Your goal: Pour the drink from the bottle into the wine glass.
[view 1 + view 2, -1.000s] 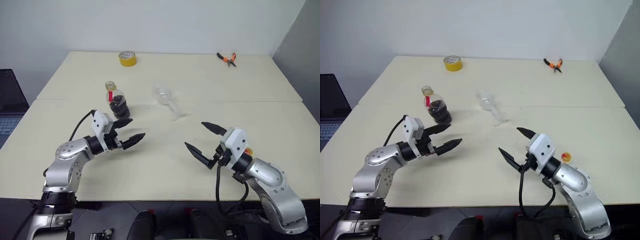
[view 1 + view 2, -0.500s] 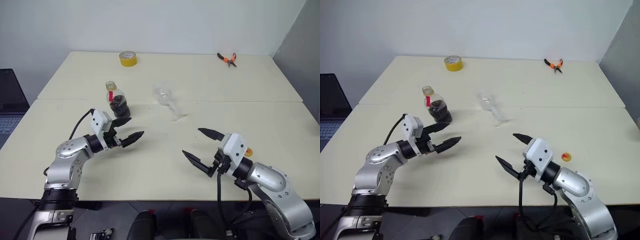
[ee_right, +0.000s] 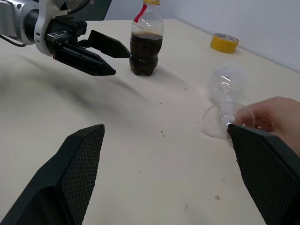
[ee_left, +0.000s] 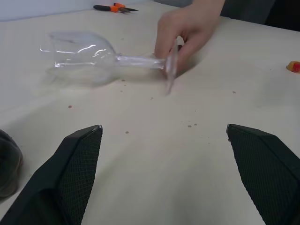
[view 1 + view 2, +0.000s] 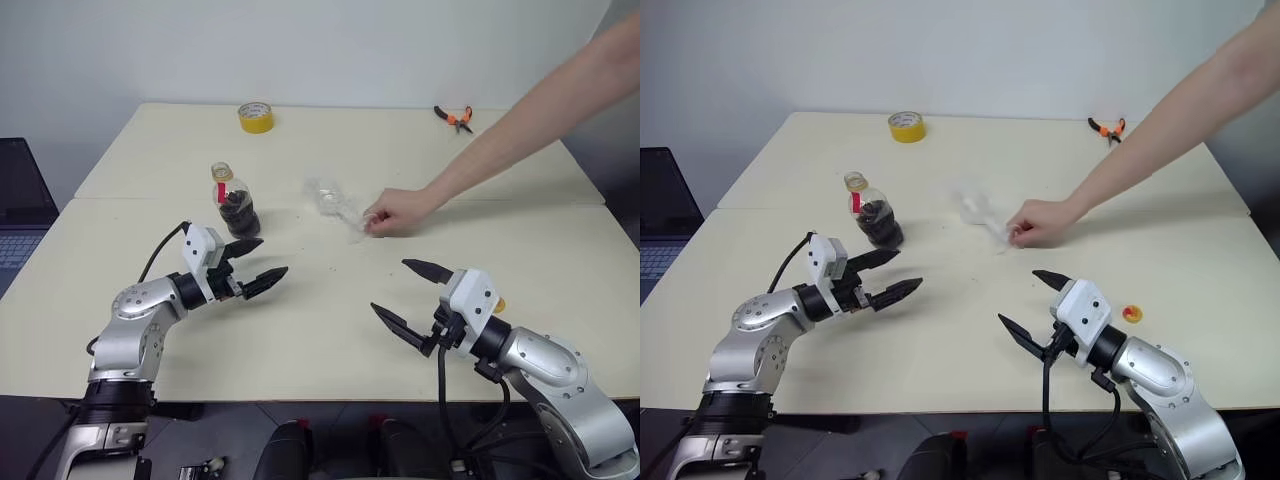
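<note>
The bottle [image 5: 233, 203] stands upright at the left middle of the table, with dark drink [image 3: 146, 52] in its lower part and a red band at the neck. The wine glass [image 5: 335, 203] lies on its side in the middle of the table. A person's hand [image 5: 395, 212] grips the wine glass [image 4: 89, 51] at its foot. My left gripper [image 5: 274, 255] hovers open just in front of the bottle, with nothing between its fingers. My right gripper [image 5: 389, 285] is open and empty too, nearer the table's front edge, in front of the hand.
A yellow tape roll [image 5: 255, 117] and orange pliers [image 5: 453, 117] lie at the far edge. A small yellow cap [image 5: 1131, 314] rests beside my right wrist. A laptop [image 5: 20, 215] sits off the table's left side. The person's arm [image 5: 530, 110] stretches across the right half.
A person's arm has come in from the right, and the hand now holds the foot of the lying wine glass. Both grippers have stayed open and nearly still.
</note>
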Controlling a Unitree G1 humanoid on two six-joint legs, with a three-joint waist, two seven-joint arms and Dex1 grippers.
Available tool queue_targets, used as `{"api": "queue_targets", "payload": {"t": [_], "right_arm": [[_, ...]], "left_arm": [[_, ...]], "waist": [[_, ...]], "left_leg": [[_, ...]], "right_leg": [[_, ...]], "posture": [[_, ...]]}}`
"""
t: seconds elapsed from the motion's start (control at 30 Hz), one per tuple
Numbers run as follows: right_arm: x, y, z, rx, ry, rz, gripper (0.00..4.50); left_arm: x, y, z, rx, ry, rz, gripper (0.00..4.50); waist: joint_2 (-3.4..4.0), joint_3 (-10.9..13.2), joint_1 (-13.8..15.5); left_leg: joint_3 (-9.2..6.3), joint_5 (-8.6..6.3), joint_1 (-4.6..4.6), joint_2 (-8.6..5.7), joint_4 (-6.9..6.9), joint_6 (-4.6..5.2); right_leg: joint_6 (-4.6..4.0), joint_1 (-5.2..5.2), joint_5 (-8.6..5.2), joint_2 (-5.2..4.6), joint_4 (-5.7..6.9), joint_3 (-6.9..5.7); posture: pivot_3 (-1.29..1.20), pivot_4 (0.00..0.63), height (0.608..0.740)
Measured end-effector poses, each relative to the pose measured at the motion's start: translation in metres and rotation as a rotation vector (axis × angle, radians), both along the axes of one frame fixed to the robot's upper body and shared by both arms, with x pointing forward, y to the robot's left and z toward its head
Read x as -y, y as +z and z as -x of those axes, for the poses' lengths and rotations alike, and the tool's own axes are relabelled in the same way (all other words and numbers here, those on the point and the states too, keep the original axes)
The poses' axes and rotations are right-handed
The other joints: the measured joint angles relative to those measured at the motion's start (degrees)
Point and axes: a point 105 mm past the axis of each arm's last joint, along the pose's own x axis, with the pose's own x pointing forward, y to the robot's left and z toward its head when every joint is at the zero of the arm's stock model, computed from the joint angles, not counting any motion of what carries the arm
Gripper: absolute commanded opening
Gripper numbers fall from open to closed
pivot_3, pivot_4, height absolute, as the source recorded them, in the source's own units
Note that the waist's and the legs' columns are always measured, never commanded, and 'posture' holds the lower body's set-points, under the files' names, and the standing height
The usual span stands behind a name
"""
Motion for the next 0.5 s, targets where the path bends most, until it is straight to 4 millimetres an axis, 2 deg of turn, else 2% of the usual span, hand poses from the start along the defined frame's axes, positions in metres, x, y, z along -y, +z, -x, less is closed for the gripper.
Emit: {"api": "queue_targets", "payload": {"t": [0.5], "right_arm": [[0.0035,-0.0044,-0.0012,-0.015,-0.012,0.015,4.48]], "left_arm": [[0.0006,-0.0025,0.0001,-0.005,-0.004,-0.015,4.5]], "waist": [[0.0,0.0,0.0]], "left_leg": [[0.0,0.0,0.0,0.0,0.0,0.0]], "right_leg": [[0.0,0.0,0.0,0.0,0.0,0.0]], "posture": [[0.0,0.15,0.74]]}}
